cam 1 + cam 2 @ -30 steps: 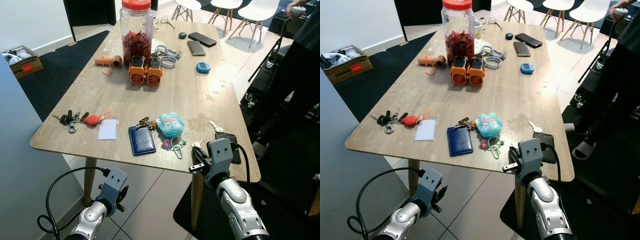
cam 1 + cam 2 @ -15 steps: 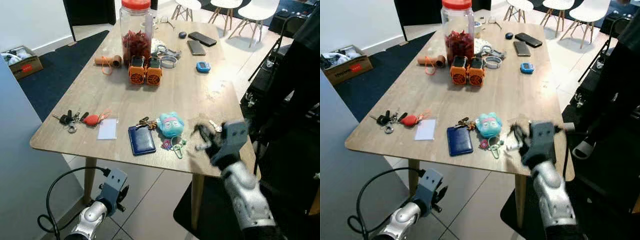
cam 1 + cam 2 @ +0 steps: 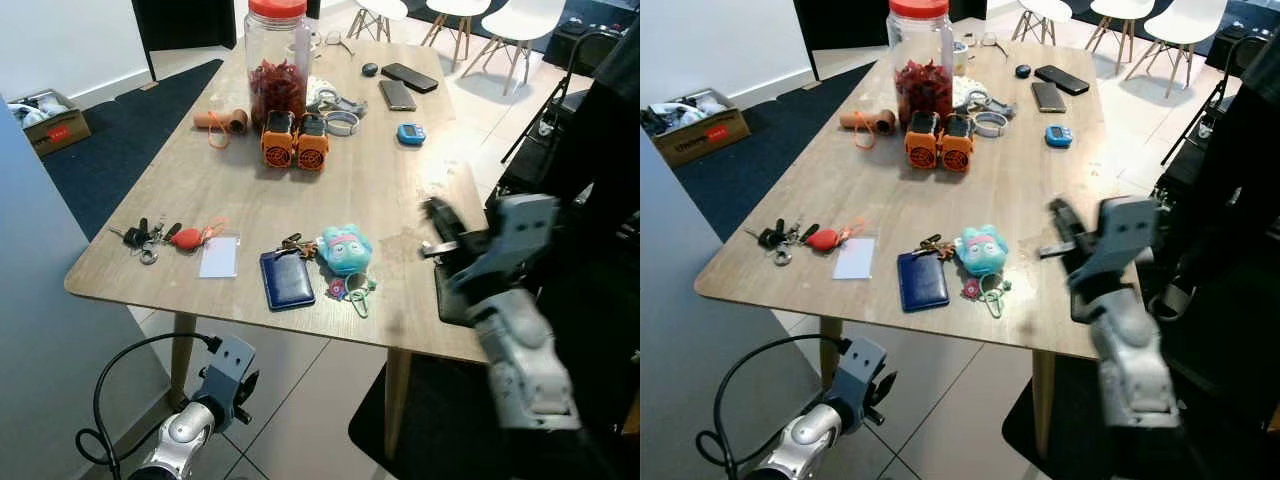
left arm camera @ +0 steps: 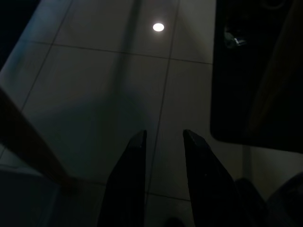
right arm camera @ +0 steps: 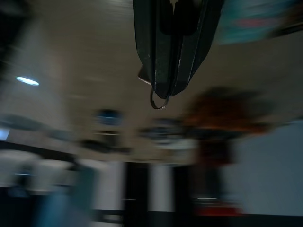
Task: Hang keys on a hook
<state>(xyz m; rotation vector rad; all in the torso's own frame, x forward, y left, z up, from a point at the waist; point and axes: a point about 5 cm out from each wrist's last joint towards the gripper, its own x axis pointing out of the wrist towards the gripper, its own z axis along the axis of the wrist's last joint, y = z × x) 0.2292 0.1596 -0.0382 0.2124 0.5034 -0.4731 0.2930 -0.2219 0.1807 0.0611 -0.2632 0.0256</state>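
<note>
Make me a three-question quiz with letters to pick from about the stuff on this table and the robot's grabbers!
1. Where does the teal plush toy lie?
A. beside the blue wallet
B. on a chair
C. inside the jar

2. What colour is the big jar's lid?
A. green
B. red
C. white

3. How are the right gripper fingers?
A. spread wide
C. pinched shut on a key ring
B. holding the jar

Answers: 1 A, the toy lies right next to the wallet; 2 B, the lid is red; 3 C, the fingers meet and a metal ring hangs from their tips.
</note>
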